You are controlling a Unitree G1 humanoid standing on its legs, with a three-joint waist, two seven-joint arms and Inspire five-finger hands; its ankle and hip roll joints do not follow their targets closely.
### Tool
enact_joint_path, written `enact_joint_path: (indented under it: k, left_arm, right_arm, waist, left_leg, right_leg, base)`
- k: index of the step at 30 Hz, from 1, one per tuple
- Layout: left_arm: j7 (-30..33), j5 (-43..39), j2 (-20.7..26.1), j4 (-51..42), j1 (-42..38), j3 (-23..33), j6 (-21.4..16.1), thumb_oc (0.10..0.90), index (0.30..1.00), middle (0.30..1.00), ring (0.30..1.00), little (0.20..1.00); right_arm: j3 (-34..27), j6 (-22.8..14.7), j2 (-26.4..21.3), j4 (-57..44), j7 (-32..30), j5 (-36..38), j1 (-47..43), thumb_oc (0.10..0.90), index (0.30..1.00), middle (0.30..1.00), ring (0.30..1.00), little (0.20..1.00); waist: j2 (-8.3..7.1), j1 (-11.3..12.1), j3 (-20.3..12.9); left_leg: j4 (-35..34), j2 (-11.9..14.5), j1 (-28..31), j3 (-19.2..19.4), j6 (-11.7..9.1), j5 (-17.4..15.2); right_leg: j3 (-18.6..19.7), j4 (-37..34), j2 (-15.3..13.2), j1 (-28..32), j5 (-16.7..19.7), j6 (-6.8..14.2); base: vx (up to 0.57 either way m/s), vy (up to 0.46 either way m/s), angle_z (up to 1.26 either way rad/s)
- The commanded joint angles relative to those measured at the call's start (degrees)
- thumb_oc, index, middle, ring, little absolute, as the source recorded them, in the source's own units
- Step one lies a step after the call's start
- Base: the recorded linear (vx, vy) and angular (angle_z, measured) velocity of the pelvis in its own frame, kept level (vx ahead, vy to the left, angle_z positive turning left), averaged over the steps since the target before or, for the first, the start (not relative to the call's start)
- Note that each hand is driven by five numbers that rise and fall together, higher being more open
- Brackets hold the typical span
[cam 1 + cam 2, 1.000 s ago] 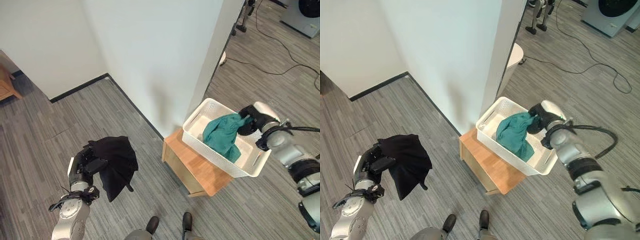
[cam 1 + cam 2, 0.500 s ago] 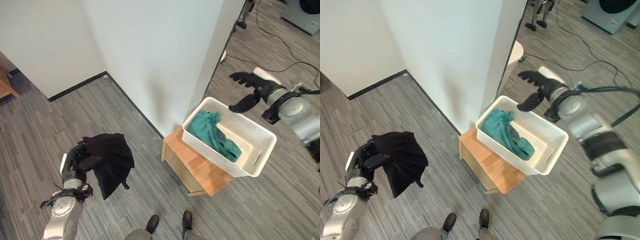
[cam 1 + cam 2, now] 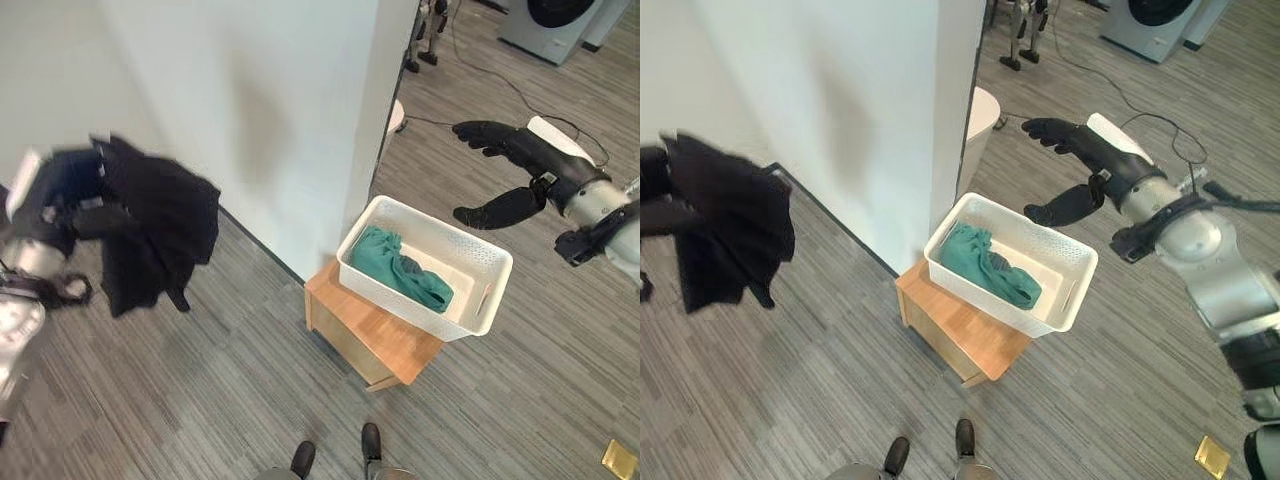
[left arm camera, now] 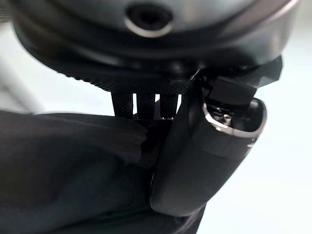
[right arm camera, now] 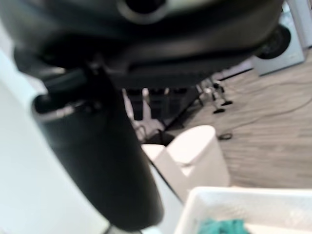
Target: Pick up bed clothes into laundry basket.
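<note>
A black garment (image 3: 150, 225) hangs in the air at the left, in front of the white wall, with my left hand (image 3: 62, 200) shut on its upper edge; the left wrist view shows the thumb (image 4: 204, 161) pressed against the dark cloth (image 4: 68, 170). A teal garment (image 3: 400, 272) lies crumpled in the white perforated laundry basket (image 3: 480, 310), which stands on a low wooden stand (image 3: 375, 335). My right hand (image 3: 510, 160) hovers open above and behind the basket's far right side, holding nothing.
A white wall corner (image 3: 385, 90) rises just behind the basket. A white round bin (image 3: 980, 110) stands beyond the corner. A washing machine (image 3: 1150, 15) and a floor cable (image 3: 1130, 95) lie at the back right. A person's shoes (image 3: 335, 460) show at the bottom edge.
My left hand has lifted the black garment from low near the floor to high at the left. My right hand has drawn further up and away from the basket. The camera has shifted.
</note>
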Motion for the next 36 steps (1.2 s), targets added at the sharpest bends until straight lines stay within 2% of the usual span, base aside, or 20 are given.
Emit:
enact_joint_path:
  k: [1,4,7,10,15,21,28,32,36]
  left_arm:
    - [-1.2,-3.8,7.0,-6.3,-11.7,-5.0,-9.7,0.4,0.3,0.3,0.3,0.3]
    - [-1.7,-5.9,10.3,-6.0,-20.7,-12.3,-9.5,0.4,0.3,0.3,0.3,0.3]
    - [-1.4,-6.3,12.4,-5.6,-26.1,-16.0,-9.5,0.4,0.3,0.3,0.3,0.3]
    - [-1.1,-6.2,14.2,-5.2,-30.7,-19.2,-9.9,0.4,0.3,0.3,0.3,0.3]
    - [-1.0,-6.0,16.4,-3.1,-40.9,-26.6,-10.3,0.4,0.3,0.3,0.3,0.3]
    - [-1.3,-6.6,16.3,2.0,-53.7,-38.0,-10.2,0.4,0.3,0.3,0.3,0.3]
    - [-2.4,-6.1,9.1,8.8,-67.0,-51.8,-8.5,0.4,0.3,0.3,0.3,0.3]
    - [-2.2,-5.7,6.0,11.2,-70.9,-55.5,-8.0,0.4,0.3,0.3,0.3,0.3]
    - [-2.1,-5.2,2.0,15.3,-74.0,-58.4,-7.2,0.4,0.3,0.3,0.3,0.3]
  right_arm:
    - [-11.1,-4.8,-0.3,-3.2,-6.4,3.7,4.0,0.8,0.9,0.9,0.9,0.9]
    - [-16.6,-6.3,3.9,-5.0,-9.0,5.2,8.1,0.8,0.9,0.9,0.9,0.9]
    - [-19.1,-8.3,8.0,-5.7,-10.8,6.5,9.5,0.8,0.9,0.9,0.9,0.9]
    - [-19.9,-8.6,10.2,-5.6,-11.2,6.7,10.6,0.8,0.9,0.9,0.9,0.9]
    - [-20.0,-9.4,11.4,-5.4,-11.3,7.2,11.3,0.8,0.9,0.9,0.9,0.9]
    - [-15.8,-9.8,13.3,-3.9,-11.3,7.8,7.9,0.8,0.9,0.9,0.9,0.9]
    - [-14.8,-9.8,14.5,-5.5,-11.4,8.4,7.3,0.8,0.9,0.9,0.9,0.9]
    - [-15.2,-10.8,16.9,-7.1,-12.7,8.9,6.5,0.8,0.9,0.9,0.9,0.9]
    - [-16.0,-11.8,22.4,-12.6,-13.0,7.6,8.0,0.8,0.9,0.9,0.9,0.9]
  waist:
    - [1.82,-2.3,-10.8]
    - [2.95,-3.5,-11.7]
    - [3.83,-3.9,-12.3]
    - [4.08,-3.9,-12.6]
    - [4.78,-4.4,-13.1]
    - [5.03,-4.2,-12.8]
    - [5.43,-6.0,-12.6]
    - [5.62,-6.7,-12.2]
    - [6.18,-8.1,-11.2]
  left_leg:
    - [-1.5,1.6,-4.8,0.3,-3.5,0.8]
    - [-1.5,1.8,-4.2,0.6,-3.5,0.6]
    - [-1.5,1.9,-3.7,1.1,-3.3,0.4]
    - [-1.5,1.9,-3.3,1.3,-3.2,0.1]
    - [-1.5,2.2,-2.6,1.8,-3.2,-0.2]
    - [-1.5,2.5,-2.3,3.6,-3.0,-0.5]
    - [-1.5,2.3,-2.2,3.8,-2.9,-0.8]
    - [-1.5,2.3,-2.4,4.3,-2.9,-0.8]
    - [-1.5,2.3,-3.0,5.0,-2.8,-0.7]
  right_leg:
    - [0.4,0.4,0.9,3.3,-9.1,2.4]
    - [0.5,0.6,0.8,3.7,-9.3,2.6]
    - [0.9,0.7,0.7,3.9,-9.3,2.8]
    - [1.1,0.7,0.8,4.0,-9.2,2.8]
    - [1.5,0.7,0.8,4.2,-9.1,3.1]
    - [2.5,0.9,0.9,3.4,-8.2,3.6]
    - [2.4,0.9,0.4,3.4,-8.3,4.0]
    - [2.5,0.9,0.3,3.0,-8.1,4.1]
    - [3.3,1.0,0.5,1.9,-7.9,4.2]
  base:
    - [-0.01,0.005,-0.08]
    - [-0.01,0.009,-0.12]
    - [-0.01,0.004,-0.11]
    - [0.0,0.0,-0.17]
    - [0.01,0.004,-0.12]
    - [-0.01,0.006,-0.08]
    - [0.01,0.005,-0.08]
    - [0.0,0.001,-0.07]
    - [0.0,-0.011,-0.1]
